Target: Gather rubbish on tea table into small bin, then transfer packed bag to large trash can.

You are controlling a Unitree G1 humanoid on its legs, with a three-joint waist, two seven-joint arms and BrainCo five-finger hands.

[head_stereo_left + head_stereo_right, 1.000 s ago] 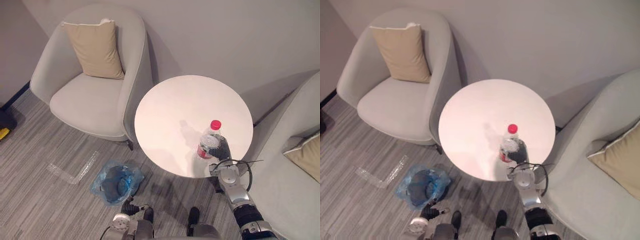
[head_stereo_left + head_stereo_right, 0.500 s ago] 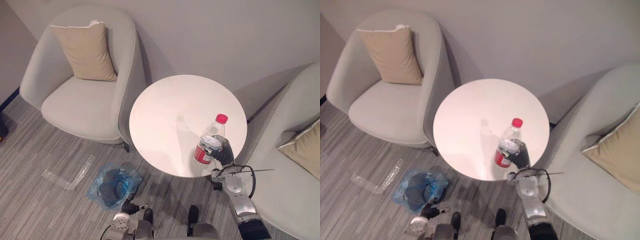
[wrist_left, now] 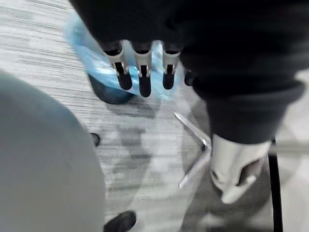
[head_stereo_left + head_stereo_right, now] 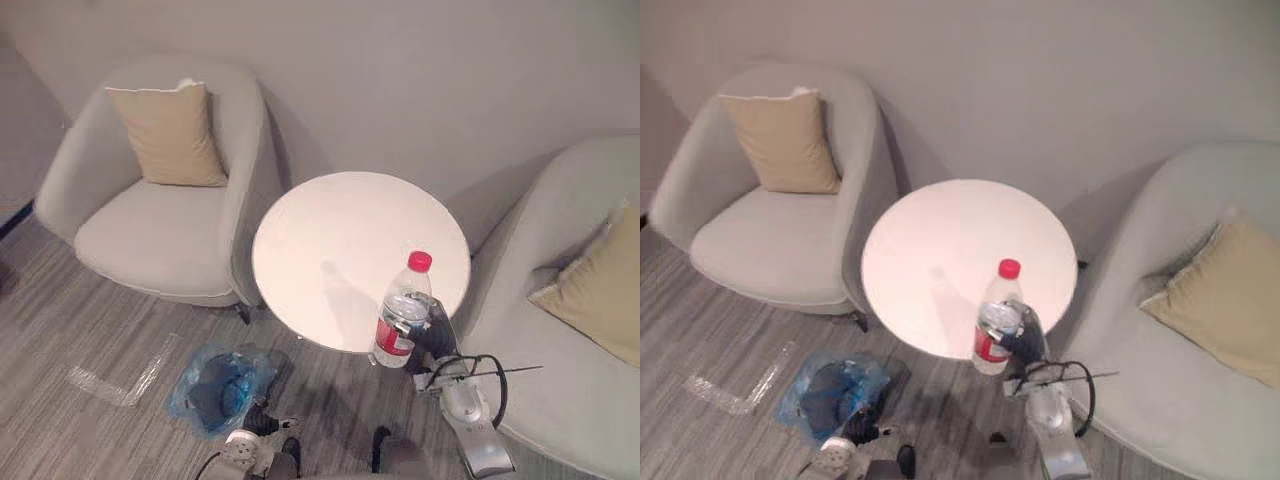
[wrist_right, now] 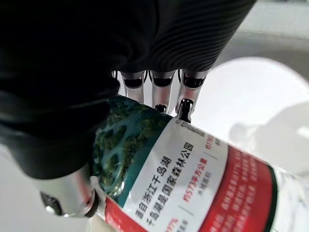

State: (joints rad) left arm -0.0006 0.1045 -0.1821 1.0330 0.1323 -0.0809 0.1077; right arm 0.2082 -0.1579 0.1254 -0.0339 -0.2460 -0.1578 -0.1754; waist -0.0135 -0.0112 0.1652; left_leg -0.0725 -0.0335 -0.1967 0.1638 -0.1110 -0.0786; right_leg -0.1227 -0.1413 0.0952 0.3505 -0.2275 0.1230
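Clear plastic water bottle (image 4: 403, 318) with a pink-red cap and a red-and-green label stands nearly upright in the robot's right hand (image 4: 438, 336), at the near right rim of the round white table (image 4: 340, 240). The right wrist view shows the silver fingers (image 5: 186, 92) curled round the labelled part of the bottle with the thumb on the opposite side, so the hand is clenched on it. The bottle's base is over the table's near edge; it is lifted clear of the top. Its cap points up and slightly to the far side.

On the grey striped floor to the near left of the table stands the small bin lined with a crumpled blue plastic bag (image 4: 222, 383), its mouth open and dark inside. The left hand (image 3: 140, 72) hangs low just near of that bin, with its fingers straight and relaxed, holding nothing; the blue bag shows past the fingertips in the left wrist view. A clear plastic strip (image 4: 115, 378) lies flat on the floor to the left of the bin, apart from it.

A light grey armchair (image 4: 150, 235) stands to the left of the table with a tan cushion (image 4: 170, 135) leaning against its back. A second light grey armchair (image 4: 560, 360) stands to the right of the table, carrying another tan cushion (image 4: 600, 290).
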